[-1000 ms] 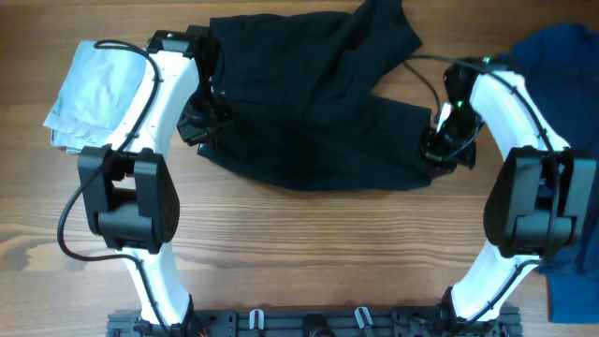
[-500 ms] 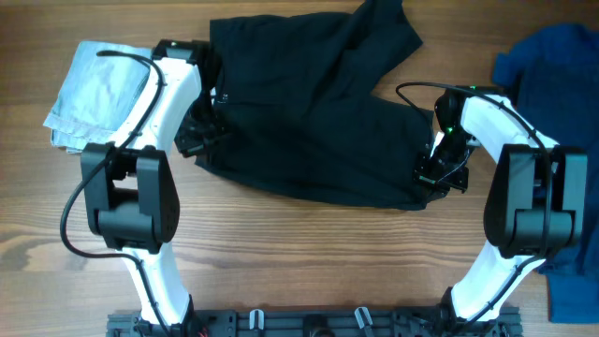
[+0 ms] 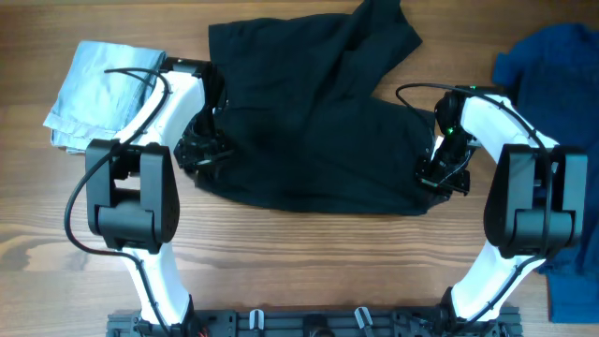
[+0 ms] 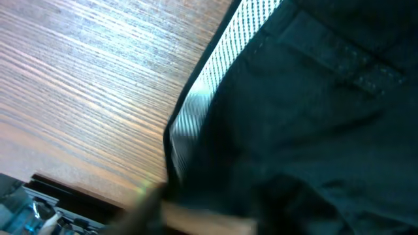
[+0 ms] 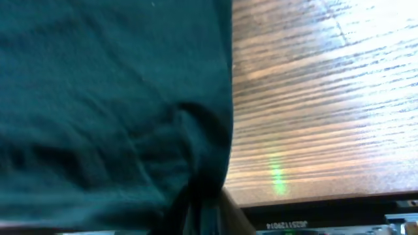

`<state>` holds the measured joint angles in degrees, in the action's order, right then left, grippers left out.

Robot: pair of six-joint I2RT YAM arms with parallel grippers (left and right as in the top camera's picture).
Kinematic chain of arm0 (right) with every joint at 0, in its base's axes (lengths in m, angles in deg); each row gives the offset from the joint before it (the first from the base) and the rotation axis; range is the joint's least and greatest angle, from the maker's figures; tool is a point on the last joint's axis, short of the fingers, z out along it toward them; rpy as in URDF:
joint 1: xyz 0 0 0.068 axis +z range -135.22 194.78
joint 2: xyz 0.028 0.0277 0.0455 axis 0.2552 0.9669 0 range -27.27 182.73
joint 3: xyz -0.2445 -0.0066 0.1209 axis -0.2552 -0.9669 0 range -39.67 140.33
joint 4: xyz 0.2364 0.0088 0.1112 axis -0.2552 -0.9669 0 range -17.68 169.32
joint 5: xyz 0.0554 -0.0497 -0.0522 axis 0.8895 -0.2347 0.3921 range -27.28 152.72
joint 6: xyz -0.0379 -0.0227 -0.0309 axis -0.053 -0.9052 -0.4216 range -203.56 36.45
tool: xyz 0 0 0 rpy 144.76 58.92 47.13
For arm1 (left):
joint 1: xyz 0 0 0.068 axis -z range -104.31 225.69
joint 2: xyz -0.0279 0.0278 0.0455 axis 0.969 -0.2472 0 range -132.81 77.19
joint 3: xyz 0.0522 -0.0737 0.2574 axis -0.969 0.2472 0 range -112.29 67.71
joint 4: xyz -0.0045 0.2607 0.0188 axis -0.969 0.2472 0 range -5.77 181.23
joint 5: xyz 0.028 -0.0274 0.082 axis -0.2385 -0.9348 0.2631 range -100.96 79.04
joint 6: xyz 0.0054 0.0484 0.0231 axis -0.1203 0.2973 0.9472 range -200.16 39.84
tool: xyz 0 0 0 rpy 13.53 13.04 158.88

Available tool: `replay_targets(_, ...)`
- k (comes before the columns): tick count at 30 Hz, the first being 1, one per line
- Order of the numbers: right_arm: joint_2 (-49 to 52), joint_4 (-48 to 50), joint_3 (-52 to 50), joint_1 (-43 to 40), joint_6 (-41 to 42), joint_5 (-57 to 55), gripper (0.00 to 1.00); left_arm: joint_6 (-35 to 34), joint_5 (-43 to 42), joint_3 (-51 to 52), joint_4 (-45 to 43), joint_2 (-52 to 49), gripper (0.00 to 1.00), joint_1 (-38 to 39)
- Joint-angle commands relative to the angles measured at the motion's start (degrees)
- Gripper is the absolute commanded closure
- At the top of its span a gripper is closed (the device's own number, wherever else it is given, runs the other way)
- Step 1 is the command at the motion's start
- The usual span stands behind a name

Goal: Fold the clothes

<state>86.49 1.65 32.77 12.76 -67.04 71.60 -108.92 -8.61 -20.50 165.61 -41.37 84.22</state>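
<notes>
- Table (image 3: pixel 309 262): light-brown wood-grain top, grain running left to right; fills the overhead view.
- Rail (image 3: pixel 309 323): black, along the table's near edge.
- Light: bright glare (image 5: pixel 313 39) on bare wood; small green glint (image 5: pixel 277 177) nearby.

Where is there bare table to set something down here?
Freest: the near strip of table in front of the black shorts. A smaller patch lies between the shorts and the royal-blue garment, far right. Crowded: the pale blue denim piece far left.
</notes>
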Motion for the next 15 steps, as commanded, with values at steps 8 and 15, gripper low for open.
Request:
replay_targets(8,-6.3,-7.5,9.5,0.2,0.0,-2.0,0.38,1.6,1.2,-7.6,5.1,6.3,0.11,-0.1)
replay_targets(15,-11.1,-5.4,23.7,0.2,-1.4,-1.7,0.4,1.6,1.1,-16.4,-6.3,13.1,0.5,0.0)
